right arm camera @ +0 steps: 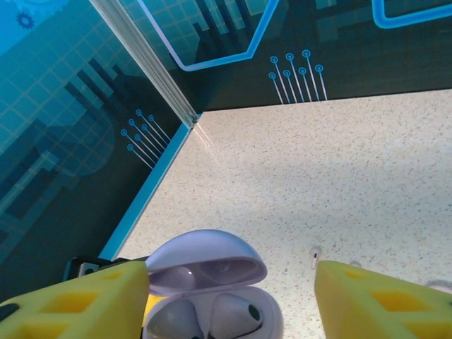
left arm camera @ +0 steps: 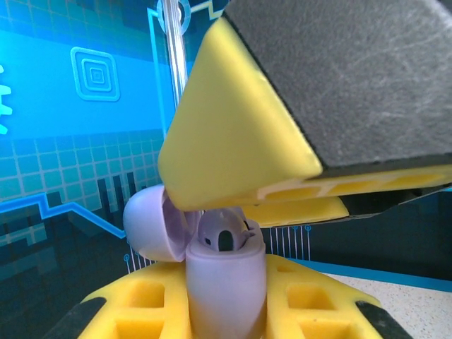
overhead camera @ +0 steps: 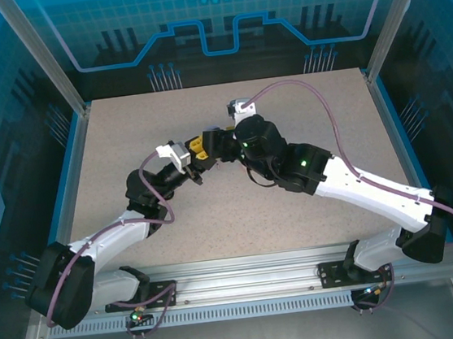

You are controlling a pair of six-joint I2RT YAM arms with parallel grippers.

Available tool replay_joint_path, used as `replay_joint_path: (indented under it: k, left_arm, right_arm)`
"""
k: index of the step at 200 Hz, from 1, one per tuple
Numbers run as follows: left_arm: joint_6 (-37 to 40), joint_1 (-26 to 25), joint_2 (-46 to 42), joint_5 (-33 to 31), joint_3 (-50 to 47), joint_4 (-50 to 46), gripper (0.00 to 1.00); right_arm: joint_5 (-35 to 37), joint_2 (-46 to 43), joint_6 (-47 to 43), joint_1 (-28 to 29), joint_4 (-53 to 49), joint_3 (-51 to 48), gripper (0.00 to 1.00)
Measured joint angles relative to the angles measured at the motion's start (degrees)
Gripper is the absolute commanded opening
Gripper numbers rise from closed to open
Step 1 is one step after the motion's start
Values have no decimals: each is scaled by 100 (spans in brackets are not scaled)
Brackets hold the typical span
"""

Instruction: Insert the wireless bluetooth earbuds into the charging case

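Two purple earbuds (right arm camera: 173, 318) sitting in open charging case (right arm camera: 208, 261), left pincer (left arm camera: 226, 307) clamping case; my right pincer (right arm camera: 229, 300) hanging wide, empty, case lying at 6 o'clock between its jaws.

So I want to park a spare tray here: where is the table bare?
Bare table: the back-left corner, the back-right corner, and the front-middle patch between the left arm, the right arm and the base rail. Crowded: the middle, where the left gripper holds the open purple case under the open right gripper.
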Motion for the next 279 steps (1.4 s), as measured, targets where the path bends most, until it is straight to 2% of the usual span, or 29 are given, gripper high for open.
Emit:
replay_joint_path:
  k: [37, 94, 151, 279]
  left_arm:
    - [0, 0, 0, 2, 0, 26, 0]
    - [0, -4, 0, 4, 0, 63, 0]
    - [0, -46, 0, 24, 0, 66, 0]
    - [7, -98, -186, 90, -240, -28, 0]
  right_arm:
    - [-22, -57, 37, -42, -31, 37, 79]
    - [-24, -463, -31, -66, -39, 87, 87]
    - [-249, -337, -70, -437, -616, 704, 88]
    - [-1600, 914, -72, -1467, -2312, 2406, 88]
